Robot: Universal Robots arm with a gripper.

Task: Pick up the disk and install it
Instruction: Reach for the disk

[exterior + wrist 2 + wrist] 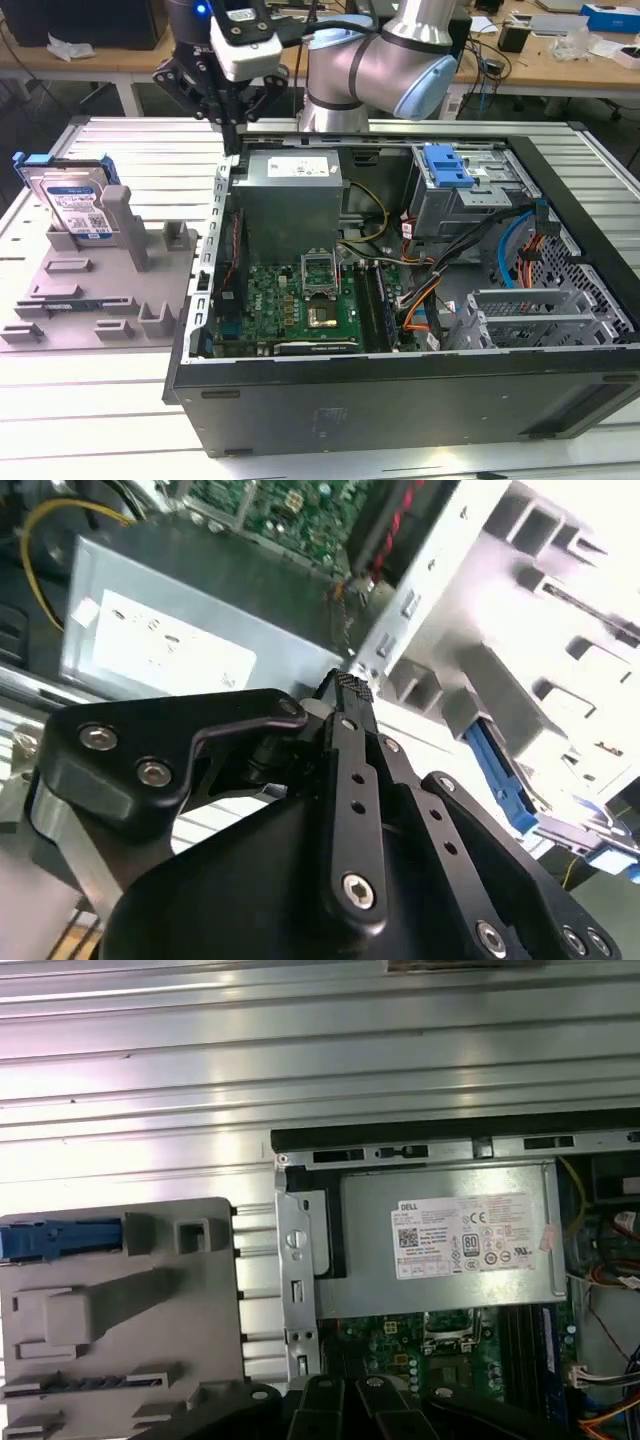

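Observation:
The disk (pixel 72 197), a silver drive with a white-and-blue label in a blue bracket, leans upright in a grey holder (pixel 100 290) on the exterior view's left. In the first wrist view its blue bracket (pixel 60 1239) shows edge-on at the holder's edge. My gripper (pixel 233 135) hangs over the back left corner of the open computer case (pixel 400 400), well apart from the disk. In the second wrist view the gripper (pixel 345 685) is shut, its black fingers pressed together with nothing between them.
Inside the case, a grey power supply box (pixel 290 190) sits just below the gripper, with the green motherboard (pixel 300 300) in front of it. A metal drive cage with a blue tab (pixel 447 165) and loose cables lie to the exterior view's right. Ribbed aluminium table (pixel 150 150) surrounds the case.

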